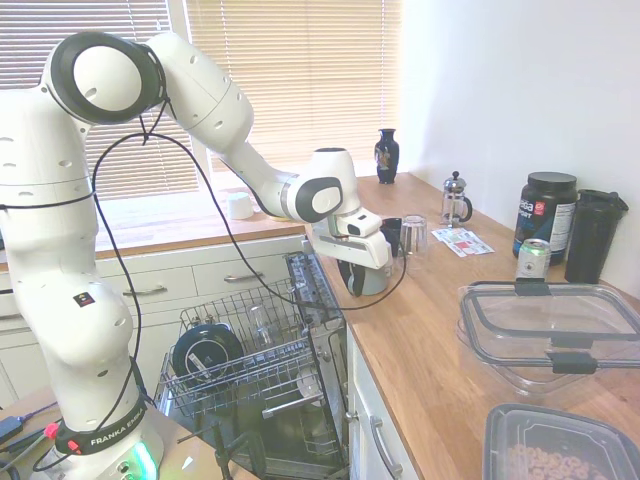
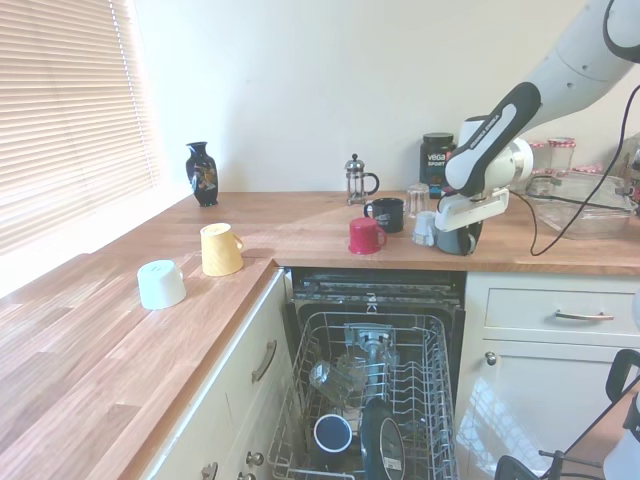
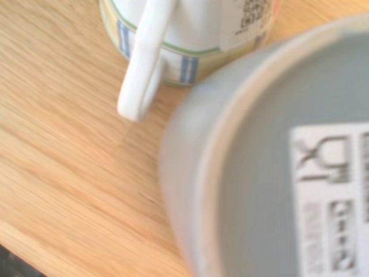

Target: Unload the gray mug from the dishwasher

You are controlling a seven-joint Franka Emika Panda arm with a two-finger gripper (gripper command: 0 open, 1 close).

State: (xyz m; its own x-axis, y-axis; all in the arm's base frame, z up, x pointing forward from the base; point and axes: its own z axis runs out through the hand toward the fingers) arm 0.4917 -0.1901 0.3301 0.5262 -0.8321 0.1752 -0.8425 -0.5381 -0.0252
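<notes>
dishwasher (image 2: 370, 400): open, lower centre of second exterior view, racks still loaded | countertop (image 2: 300, 225): wooden | gripper (image 2: 458, 240): right of centre; finger spread cannot be told | gray mug (image 3: 277, 167): upside down at the counter beside a white striped mug (image 3: 184, 40) | step: setting down, likely; next: release, lift clear

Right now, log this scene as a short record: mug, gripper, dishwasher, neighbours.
gray mug: out of the dishwasher, upside down, low at the counter edge; contact unclear
gripper: directly over the gray mug
dishwasher: door open, rack pulled out, dishes inside
neighbours: striped white mug right beside the gray mug; red cup and black mug further along the counter
</notes>
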